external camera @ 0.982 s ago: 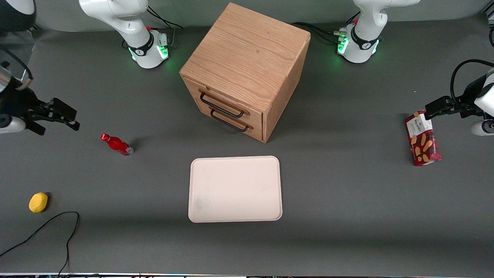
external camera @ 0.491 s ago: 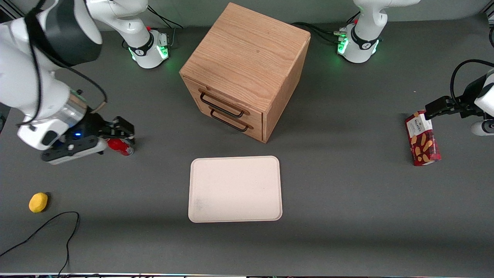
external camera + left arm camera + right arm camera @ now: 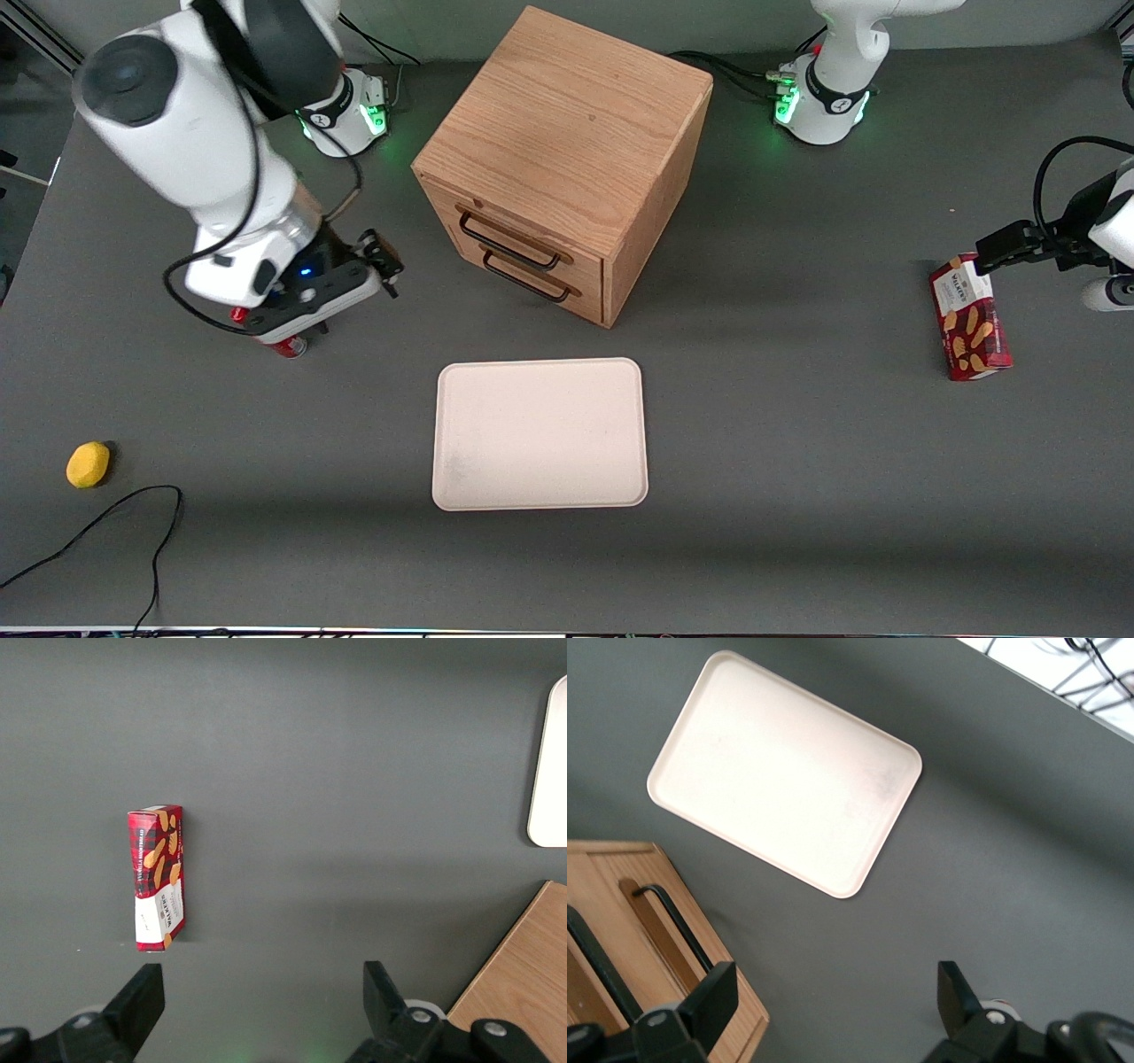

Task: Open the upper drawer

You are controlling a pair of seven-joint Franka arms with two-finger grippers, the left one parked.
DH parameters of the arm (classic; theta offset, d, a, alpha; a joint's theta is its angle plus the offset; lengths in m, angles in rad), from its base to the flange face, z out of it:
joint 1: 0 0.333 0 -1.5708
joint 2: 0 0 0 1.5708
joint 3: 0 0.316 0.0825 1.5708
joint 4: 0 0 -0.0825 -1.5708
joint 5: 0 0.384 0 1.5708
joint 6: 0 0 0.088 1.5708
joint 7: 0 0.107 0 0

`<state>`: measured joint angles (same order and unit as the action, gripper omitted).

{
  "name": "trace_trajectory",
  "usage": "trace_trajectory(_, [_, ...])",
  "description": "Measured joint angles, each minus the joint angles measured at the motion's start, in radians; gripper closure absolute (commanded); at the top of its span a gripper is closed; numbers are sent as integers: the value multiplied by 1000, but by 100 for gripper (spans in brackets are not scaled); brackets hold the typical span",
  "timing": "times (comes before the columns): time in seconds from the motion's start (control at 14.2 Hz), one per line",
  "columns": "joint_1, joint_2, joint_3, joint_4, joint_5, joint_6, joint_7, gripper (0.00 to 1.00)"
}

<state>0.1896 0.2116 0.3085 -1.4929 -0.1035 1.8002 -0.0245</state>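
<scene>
The oak cabinet (image 3: 567, 133) stands at the middle of the table, and both of its drawers are shut flush. The upper drawer (image 3: 496, 223) carries a thin black bar handle (image 3: 508, 241), and the same handle (image 3: 598, 966) shows in the right wrist view. Below it is the lower drawer's handle (image 3: 527, 276). My right gripper (image 3: 383, 264) hangs above the table beside the cabinet's front, toward the working arm's end, a short gap from the handles. The gripper (image 3: 833, 1001) is open, and between its fingers (image 3: 713, 1001) there is only grey table.
A cream tray (image 3: 539, 434) lies flat in front of the cabinet, nearer the front camera. A red bottle (image 3: 285, 346) lies partly under my wrist. A yellow fruit (image 3: 88, 464) and a black cable (image 3: 106, 523) are near the table's front. A biscuit box (image 3: 968, 319) lies toward the parked arm's end.
My right arm has swung in from the working arm's end of the table toward the cabinet's front, passing over the red bottle. The drawers have not moved.
</scene>
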Motion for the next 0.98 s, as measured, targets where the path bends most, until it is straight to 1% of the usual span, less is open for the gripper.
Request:
trace_trajectory(0.07, [16,6,22,0,-27,-2,0,0])
trace_trajectory(0.21, [38,17,54,0,-48,-16,-22,0])
trace_trajectory(0.42, [63,31,68,0,-49,-18,-158,0])
trace_trajectory(0.56, [64,32,80,0,-48,-18,-196,0])
trace_trajectory(0.7, [65,32,96,0,-31,-18,-204,0])
trace_trajectory(0.84, [65,33,105,0,15,-19,-206,0])
trace_trajectory(0.98, [66,34,110,0,40,-20,-238,0])
